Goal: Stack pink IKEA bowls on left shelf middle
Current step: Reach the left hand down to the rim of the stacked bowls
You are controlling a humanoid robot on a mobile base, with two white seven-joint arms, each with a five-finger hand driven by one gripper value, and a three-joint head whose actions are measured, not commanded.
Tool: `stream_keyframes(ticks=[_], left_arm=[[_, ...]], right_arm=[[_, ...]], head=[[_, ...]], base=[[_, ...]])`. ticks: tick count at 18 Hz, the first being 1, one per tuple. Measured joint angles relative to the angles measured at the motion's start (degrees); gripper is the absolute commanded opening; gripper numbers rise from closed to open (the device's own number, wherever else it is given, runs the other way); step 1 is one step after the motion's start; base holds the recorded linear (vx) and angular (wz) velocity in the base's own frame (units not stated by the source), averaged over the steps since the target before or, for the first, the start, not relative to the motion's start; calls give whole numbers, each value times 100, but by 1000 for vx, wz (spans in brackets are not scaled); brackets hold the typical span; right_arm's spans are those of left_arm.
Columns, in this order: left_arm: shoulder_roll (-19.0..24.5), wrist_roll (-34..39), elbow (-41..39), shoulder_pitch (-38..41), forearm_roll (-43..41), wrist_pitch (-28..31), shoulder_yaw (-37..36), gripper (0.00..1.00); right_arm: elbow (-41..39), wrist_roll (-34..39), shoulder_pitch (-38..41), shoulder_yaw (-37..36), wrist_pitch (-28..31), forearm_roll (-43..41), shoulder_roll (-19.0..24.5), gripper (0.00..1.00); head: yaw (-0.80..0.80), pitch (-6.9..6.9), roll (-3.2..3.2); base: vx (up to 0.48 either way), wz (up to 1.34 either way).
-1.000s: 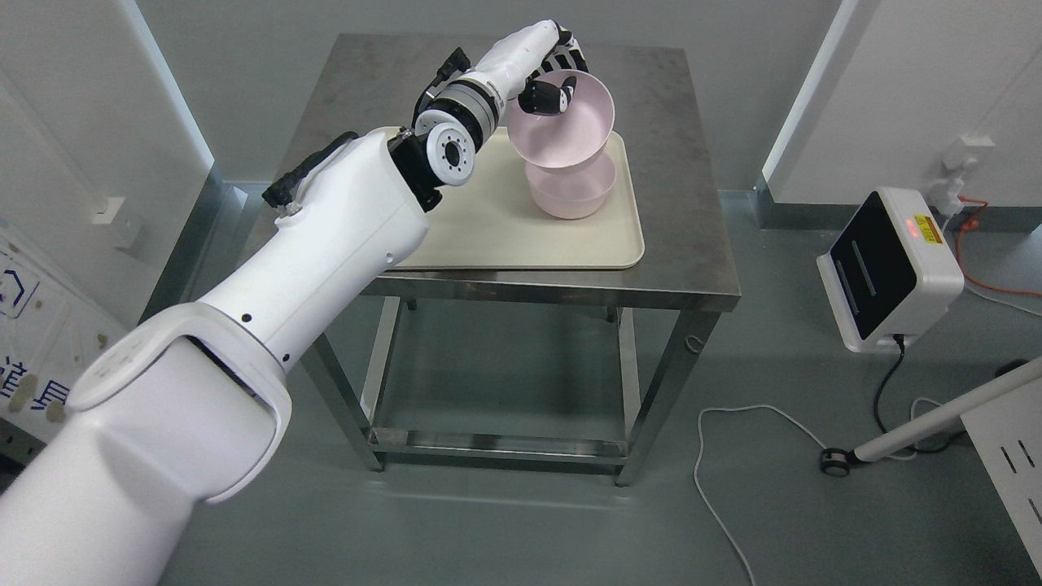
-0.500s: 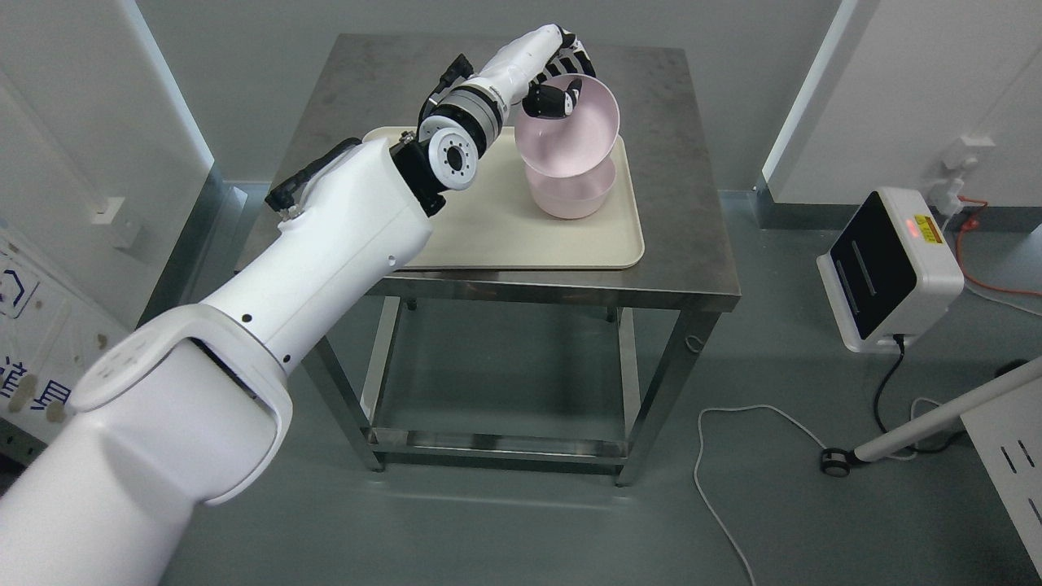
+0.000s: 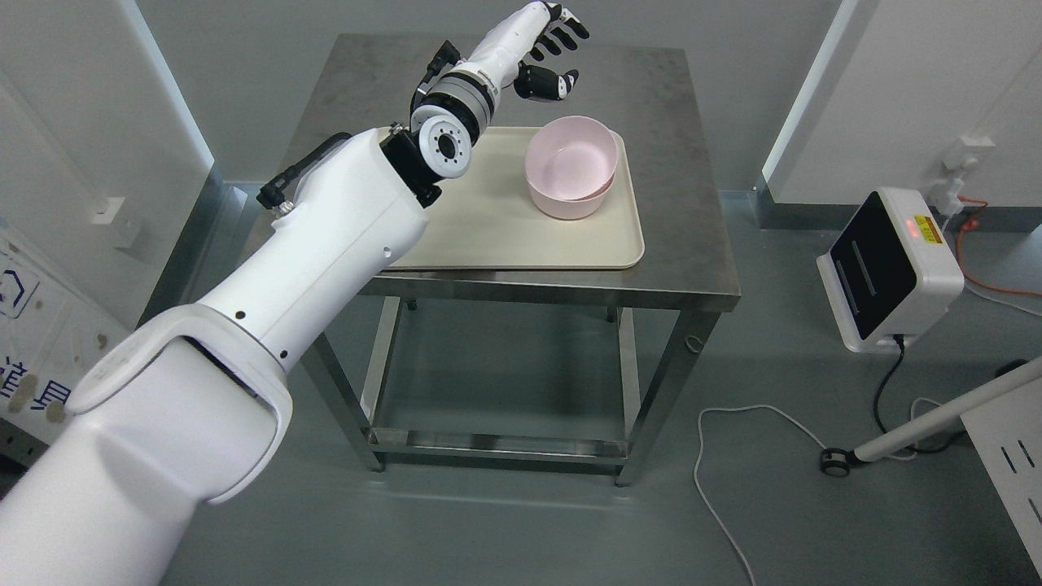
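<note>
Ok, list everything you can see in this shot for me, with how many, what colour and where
Pink bowls: two, nested one inside the other, on the right end of the tray.
Tray: one, cream, on the table top.
Table: one, steel, centre of view, with a lower frame.
Box-shaped device: one, white with a black front and a red light, on the floor at right.
Cables: a white one across the floor, a black one from the device, an orange one at far right.
White wheeled leg: one, lower right floor.
Left arm: white, reaching from lower left over the table.
Left hand: black and white fingers spread, empty, above the table behind the bowls.
</note>
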Motion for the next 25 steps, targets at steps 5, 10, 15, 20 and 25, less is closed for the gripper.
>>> stream_keyframes(ticks=[5, 10, 15, 20, 25], left_arm=[[-1, -403, -413, 409, -2, -66, 648, 99], [-2, -1945, -1299, 1168, -131, -101, 1583, 99], [-2, -2580, -1920, 1704, -1166, -178, 2142, 99], [-2, -2680, -2202, 1872, -2749, -277, 2284, 97], [-2, -2696, -2215, 1773, -4075, -295, 2088, 93]], right_arm=[[0, -5, 0, 0, 0, 0, 0, 100], [0, -17, 0, 0, 0, 0, 0, 100], [0, -43, 0, 0, 0, 0, 0, 100], [0, -14, 0, 0, 0, 0, 0, 100], [0, -7, 0, 0, 0, 0, 0, 100]], head=[[0, 0, 0], [0, 3, 0], [0, 3, 0], [0, 4, 0], [0, 4, 0]], base=[[0, 0], [0, 0], [0, 0], [0, 0], [0, 0]])
